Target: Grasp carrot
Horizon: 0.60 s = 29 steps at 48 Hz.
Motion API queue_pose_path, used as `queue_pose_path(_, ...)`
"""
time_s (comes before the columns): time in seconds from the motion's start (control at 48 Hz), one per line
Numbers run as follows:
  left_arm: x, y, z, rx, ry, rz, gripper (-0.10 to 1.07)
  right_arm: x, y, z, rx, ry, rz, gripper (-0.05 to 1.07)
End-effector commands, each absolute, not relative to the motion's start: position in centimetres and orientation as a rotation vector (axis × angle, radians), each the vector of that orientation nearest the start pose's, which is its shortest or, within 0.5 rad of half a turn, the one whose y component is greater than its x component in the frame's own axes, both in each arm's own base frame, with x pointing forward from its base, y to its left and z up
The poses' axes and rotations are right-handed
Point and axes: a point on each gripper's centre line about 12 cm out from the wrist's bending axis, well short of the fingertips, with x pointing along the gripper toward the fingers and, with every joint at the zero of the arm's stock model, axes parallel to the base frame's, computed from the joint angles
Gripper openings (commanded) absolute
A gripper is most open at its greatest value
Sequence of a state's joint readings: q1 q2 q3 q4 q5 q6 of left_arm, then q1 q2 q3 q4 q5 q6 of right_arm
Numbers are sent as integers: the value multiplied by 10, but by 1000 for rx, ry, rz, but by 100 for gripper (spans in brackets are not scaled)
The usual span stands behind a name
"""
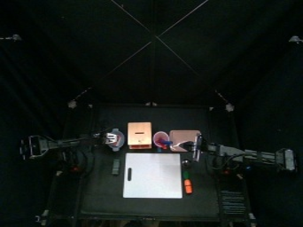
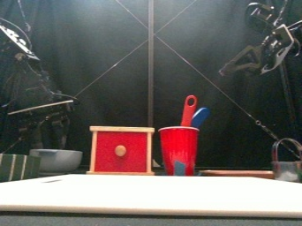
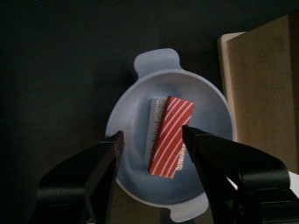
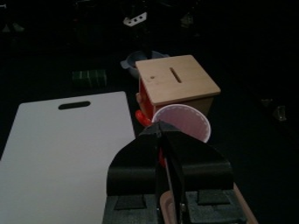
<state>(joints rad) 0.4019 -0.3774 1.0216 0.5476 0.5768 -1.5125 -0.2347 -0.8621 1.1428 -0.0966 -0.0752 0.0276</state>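
The carrot (image 1: 187,186) is a small bright orange stick lying on the table just off the right edge of the white board (image 1: 154,175). It shows only in the top view. My right gripper (image 1: 197,152) hovers behind the board's right far corner, apart from the carrot. In the right wrist view its jaws (image 4: 162,140) are shut and empty, over the table beside a red cup (image 4: 184,122). My left gripper (image 3: 152,157) is open above a pale bowl (image 3: 140,96) that holds a red-striped piece (image 3: 173,136).
A tan-orange block (image 1: 141,130) with a slot stands behind the board, the red cup (image 1: 161,139) next to it, holding utensils (image 2: 189,110). A green striped block (image 1: 116,166) lies left of the board. The bowl (image 1: 113,138) is at the left.
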Motion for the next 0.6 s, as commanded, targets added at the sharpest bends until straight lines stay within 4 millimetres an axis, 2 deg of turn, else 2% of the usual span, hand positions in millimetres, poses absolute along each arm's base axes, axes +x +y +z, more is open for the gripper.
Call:
queue_pose_path(0.0, 208, 125, 156, -939, 704, 1145, 90, 211, -50, 265, -47, 201, -222, 1)
queue_pose_path(0.146, 218, 127, 175, -876, 652, 1095, 90, 211, -50, 264, -47, 202, -222, 1)
queue_pose_path(0.333, 234, 117, 198, -680, 609, 969, 89, 212, -50, 272, -57, 178, -219, 1)
queue_pose_path(0.583, 255, 77, 233, -349, 499, 643, 89, 212, -48, 276, -56, 166, -212, 1)
